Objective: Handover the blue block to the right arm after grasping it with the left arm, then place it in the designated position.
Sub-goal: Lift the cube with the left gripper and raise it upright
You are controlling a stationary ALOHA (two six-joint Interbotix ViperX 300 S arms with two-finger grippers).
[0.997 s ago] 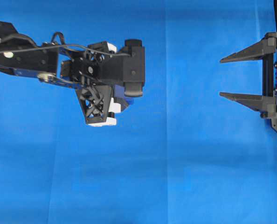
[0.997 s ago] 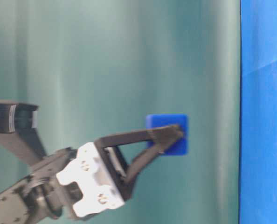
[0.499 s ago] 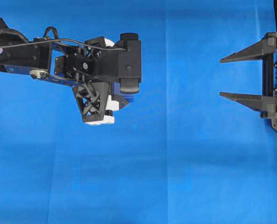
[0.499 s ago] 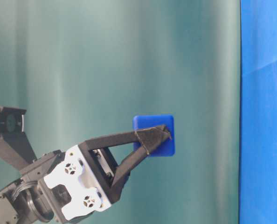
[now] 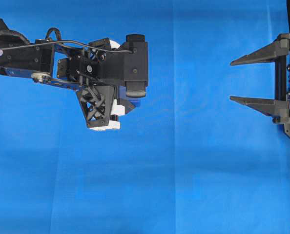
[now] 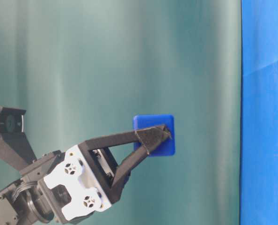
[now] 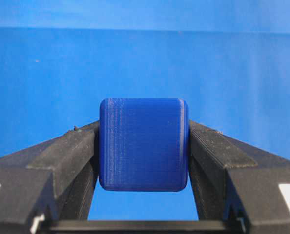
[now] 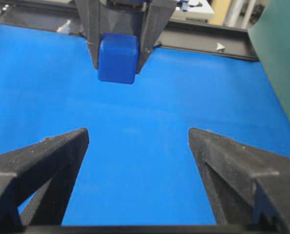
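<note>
The blue block [image 7: 143, 144] is a small dark-blue cube, clamped between the two black fingers of my left gripper [image 7: 143, 146]. In the table-level view the left gripper [image 6: 154, 136] holds the block [image 6: 160, 124] in the air, well off the blue cloth [image 6: 265, 140]. In the overhead view the left arm [image 5: 106, 68] covers the block. My right gripper [image 5: 232, 81] is open and empty at the right edge, fingers pointing toward the left arm. In the right wrist view the block [image 8: 117, 57] hangs from the left fingers, far ahead of the open right gripper [image 8: 137, 134].
Blue cloth [image 5: 184, 170] covers the table. A dark frame rail [image 8: 203, 36] runs along the far table edge in the right wrist view. A green backdrop [image 6: 106, 56] stands behind the scene.
Over the last second the left gripper rose away from the cloth with the block and shifted slightly up and left in the overhead view. It then held still. The right gripper has not moved.
</note>
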